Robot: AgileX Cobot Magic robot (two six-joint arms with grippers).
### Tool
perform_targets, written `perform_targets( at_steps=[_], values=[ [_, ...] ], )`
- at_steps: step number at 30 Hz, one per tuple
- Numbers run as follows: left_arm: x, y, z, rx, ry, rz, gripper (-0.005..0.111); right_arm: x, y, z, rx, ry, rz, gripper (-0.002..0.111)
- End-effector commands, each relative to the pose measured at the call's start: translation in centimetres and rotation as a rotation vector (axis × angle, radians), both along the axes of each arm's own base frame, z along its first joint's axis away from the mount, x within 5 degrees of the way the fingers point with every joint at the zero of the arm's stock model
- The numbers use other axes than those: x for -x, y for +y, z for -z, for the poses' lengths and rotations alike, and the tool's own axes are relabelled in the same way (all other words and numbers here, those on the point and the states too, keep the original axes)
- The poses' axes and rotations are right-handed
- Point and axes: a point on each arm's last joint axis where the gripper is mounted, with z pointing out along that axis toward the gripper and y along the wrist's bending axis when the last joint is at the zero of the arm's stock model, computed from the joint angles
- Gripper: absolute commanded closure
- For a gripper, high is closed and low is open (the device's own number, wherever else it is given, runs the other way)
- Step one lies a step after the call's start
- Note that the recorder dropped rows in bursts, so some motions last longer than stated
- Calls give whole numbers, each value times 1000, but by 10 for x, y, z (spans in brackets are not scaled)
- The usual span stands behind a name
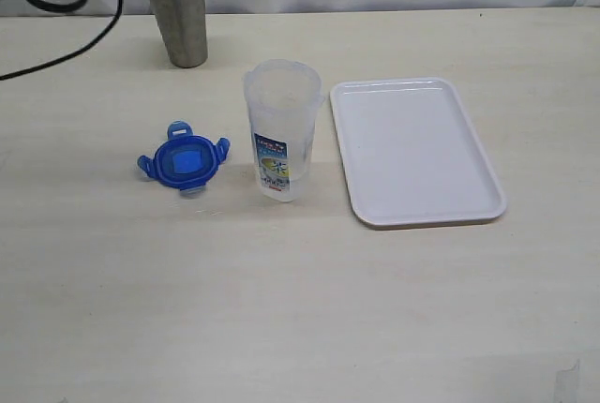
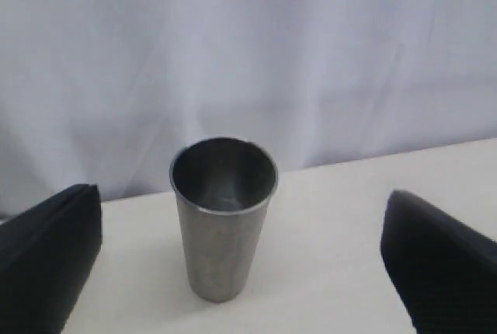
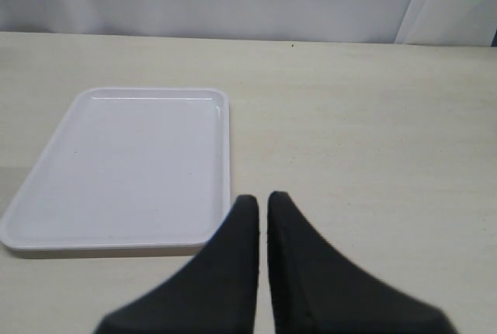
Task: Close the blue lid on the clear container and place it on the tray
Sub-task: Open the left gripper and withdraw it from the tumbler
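Tabletop (image 1: 281, 309): blue lid (image 1: 184, 161) beside clear container (image 1: 281, 131)

A pale wood-grain table (image 1: 281, 319) runs back to a white draped curtain (image 2: 248, 46) in soft, even light.

obstacles: steel cup (image 1: 175, 11) by far edge; clear container (image 1: 281, 131) between blue lid (image 1: 184, 161) and tray (image 1: 412, 150). my way along near edge: open.

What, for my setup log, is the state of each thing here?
blue lid: off, lying flat on the table
clear container: upright, open
tray: flat, nothing on it
steel cup: upright, empty
left pincer: open
right pincer: shut, empty
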Motion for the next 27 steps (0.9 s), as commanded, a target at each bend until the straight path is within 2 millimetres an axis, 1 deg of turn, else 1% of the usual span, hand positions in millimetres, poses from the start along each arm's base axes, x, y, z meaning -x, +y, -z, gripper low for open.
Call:
perform_targets(
  at_steps=[1, 7, 10, 13, 15, 18, 21, 25, 27],
  values=[
    [24, 7, -44, -59, -127, 9, 17, 0, 0, -1, -1, -17, 1, 104],
    [56, 14, -91, -190, -308, 30, 17, 0, 0, -1, -1, -17, 1, 104],
    [72, 18, -109, -280, -381, 34, 17, 0, 0, -1, -1, -17, 1, 104],
    [86, 21, -121, -389, -431, 37, 17, 0, 0, -1, -1, -17, 1, 104],
    [92, 29, -127, -439, -442, 15, 17, 0, 0, -1, -1, -17, 1, 104],
    [94, 48, -128, -475, -411, -53, 17, 0, 0, -1, -1, -17, 1, 104],
    [92, 76, -123, -462, -282, -166, 17, 0, 0, -1, -1, -17, 1, 104],
    [79, 113, -113, -268, -73, -350, 17, 0, 0, -1, -1, -17, 1, 104],
    [71, 128, -104, -210, 88, -428, 17, 0, 0, -1, -1, -17, 1, 104]
  ],
)
